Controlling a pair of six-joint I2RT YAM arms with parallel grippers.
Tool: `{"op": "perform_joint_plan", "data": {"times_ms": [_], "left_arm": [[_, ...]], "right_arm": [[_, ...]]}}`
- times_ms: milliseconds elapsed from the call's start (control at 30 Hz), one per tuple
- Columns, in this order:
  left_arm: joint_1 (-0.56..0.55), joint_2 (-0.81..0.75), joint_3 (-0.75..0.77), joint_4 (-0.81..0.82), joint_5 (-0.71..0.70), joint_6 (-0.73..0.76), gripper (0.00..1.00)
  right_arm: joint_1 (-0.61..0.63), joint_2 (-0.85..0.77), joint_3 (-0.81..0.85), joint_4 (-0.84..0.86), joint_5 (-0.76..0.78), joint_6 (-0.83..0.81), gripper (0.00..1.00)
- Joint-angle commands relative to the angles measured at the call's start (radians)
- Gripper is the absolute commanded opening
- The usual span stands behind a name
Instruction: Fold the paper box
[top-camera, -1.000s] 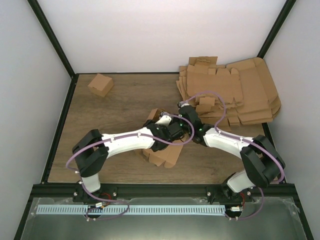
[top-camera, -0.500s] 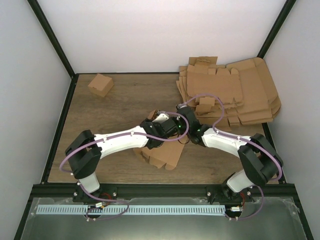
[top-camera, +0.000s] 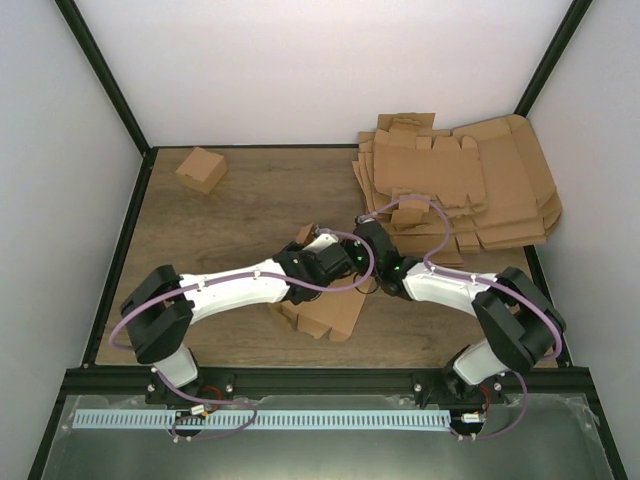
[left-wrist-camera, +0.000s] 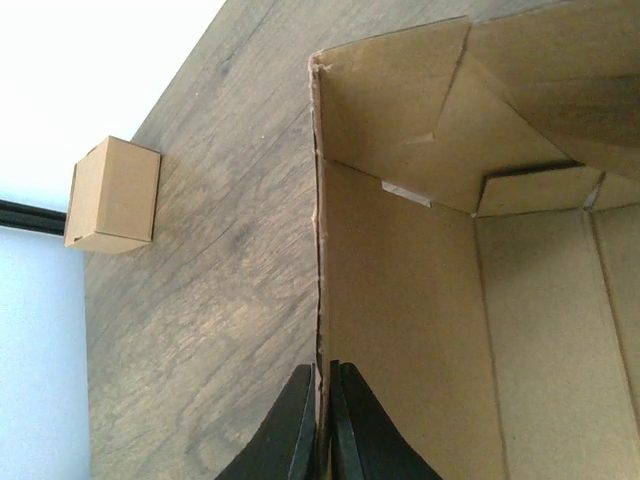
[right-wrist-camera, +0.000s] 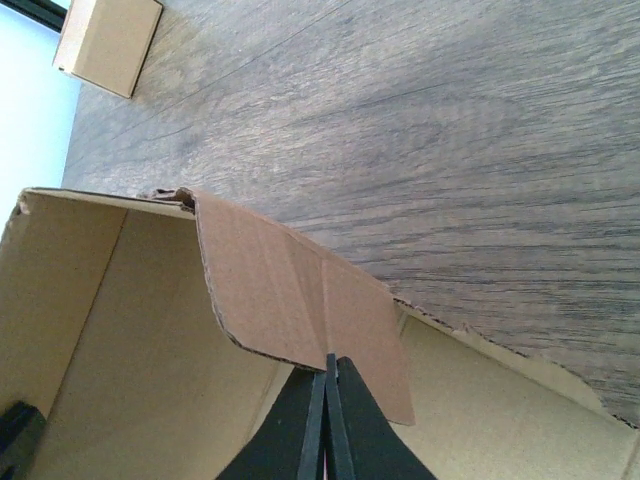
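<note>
Half raised into an open tray near the middle of the tabletop (top-camera: 245, 205), toward its near edge: the paper box (top-camera: 335, 316). Pinching the rim of one upright wall with the left claw (left-wrist-camera: 322, 374), pressed flat onto the cardboard. Pushing on a bent flap with the shut right claw (right-wrist-camera: 328, 362). At the far left corner, a small folded box (top-camera: 201, 169); at the far right corner, stacked flat blanks (top-camera: 470, 185).

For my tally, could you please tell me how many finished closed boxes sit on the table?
1: the closed box in the far left corner of the table. Others could be hidden.
</note>
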Motion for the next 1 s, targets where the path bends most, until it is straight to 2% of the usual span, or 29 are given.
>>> {"op": "perform_joint_plan", "data": {"times_ms": [0,133,233,400,633,967], "left_arm": [[-0.026,-0.023,-0.035,0.105,0.032,0.055,0.04],[-0.024,0.006,-0.059,0.098,0.014,0.013,0.04],[0.016,0.001,-0.08,0.103,0.086,-0.037,0.04],[0.07,0.012,-0.101,0.104,0.129,-0.06,0.04],[0.079,0.017,-0.096,0.11,0.126,-0.042,0.04],[0.079,0.014,-0.095,0.091,0.08,-0.017,0.04]], "right_arm": [[0.039,0.037,-0.002,-0.03,-0.05,0.032,0.01],[0.063,0.054,0.043,-0.023,-0.05,-0.007,0.01],[0.066,0.041,0.053,-0.023,-0.03,-0.037,0.01],[0.066,0.03,0.083,-0.098,0.111,-0.113,0.01],[0.065,0.097,0.132,-0.183,0.343,-0.282,0.01],[-0.005,0.102,0.108,-0.103,0.263,-0.421,0.01]]}}
